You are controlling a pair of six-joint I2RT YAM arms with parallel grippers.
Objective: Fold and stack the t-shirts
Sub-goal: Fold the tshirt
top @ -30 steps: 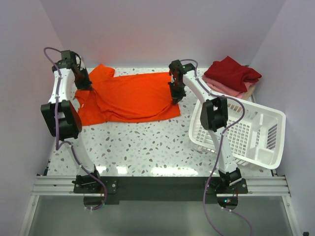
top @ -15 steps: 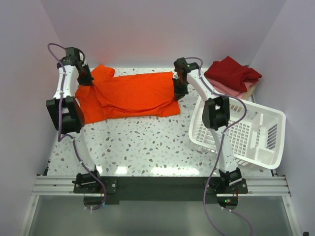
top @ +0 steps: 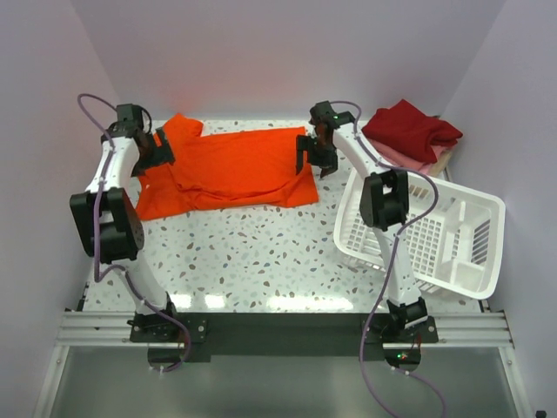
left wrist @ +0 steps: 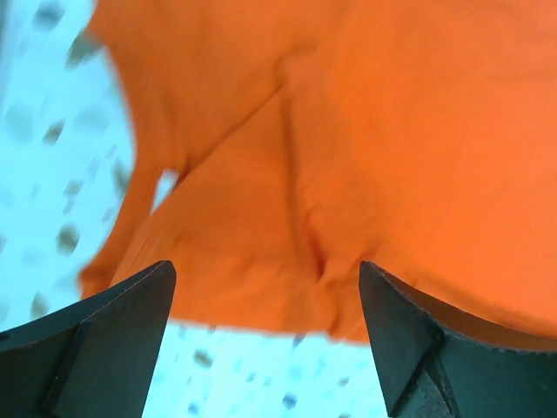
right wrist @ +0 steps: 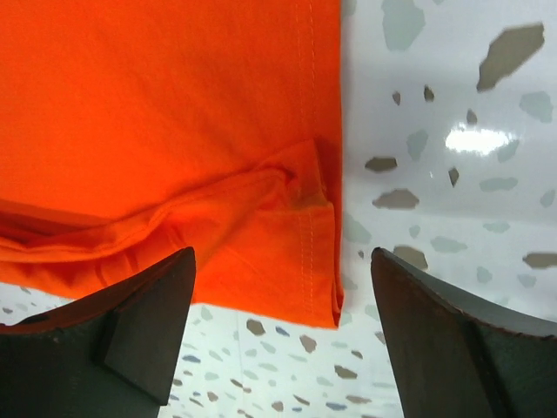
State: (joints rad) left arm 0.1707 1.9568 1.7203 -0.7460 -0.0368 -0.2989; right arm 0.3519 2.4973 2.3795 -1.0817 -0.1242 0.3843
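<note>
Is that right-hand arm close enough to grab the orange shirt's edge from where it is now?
Probably yes. The right gripper is open and poised over the hem corner of the orange t-shirt, with nothing between them; the white basket sits off to its side.

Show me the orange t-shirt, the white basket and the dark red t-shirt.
orange t-shirt (top: pixel 235 165), top view, middle of its body
white basket (top: pixel 431 239), top view, bare lattice floor
dark red t-shirt (top: pixel 411 129), top view, its upper fold
</note>
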